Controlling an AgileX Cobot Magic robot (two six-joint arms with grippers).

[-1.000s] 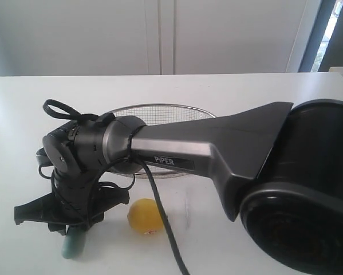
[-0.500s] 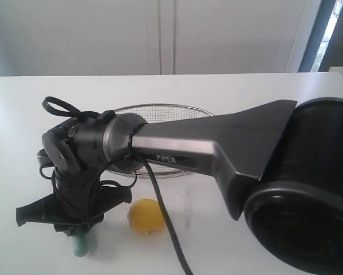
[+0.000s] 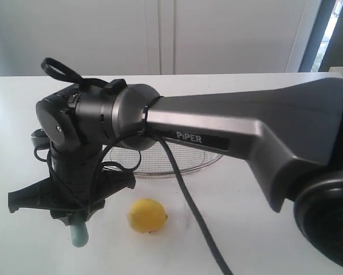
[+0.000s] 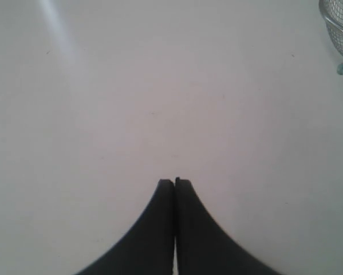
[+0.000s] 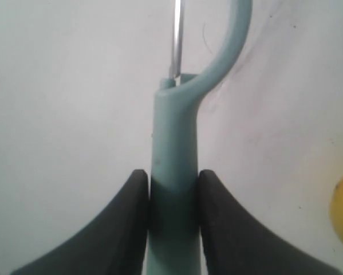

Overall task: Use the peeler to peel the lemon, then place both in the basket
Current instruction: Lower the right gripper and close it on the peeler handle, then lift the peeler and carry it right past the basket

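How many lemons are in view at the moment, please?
1. The lemon lies on the table, nearer the camera than the basket, beside the right gripper clamped on the peeler. The arm could hide more.

Bright, even daylight; wrist views perhaps slightly soft.

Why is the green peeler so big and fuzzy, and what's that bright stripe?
Right wrist view: the peeler sits very close to the camera, so it looks huge and soft. Left wrist view: the stripe is likely light glancing off the table.
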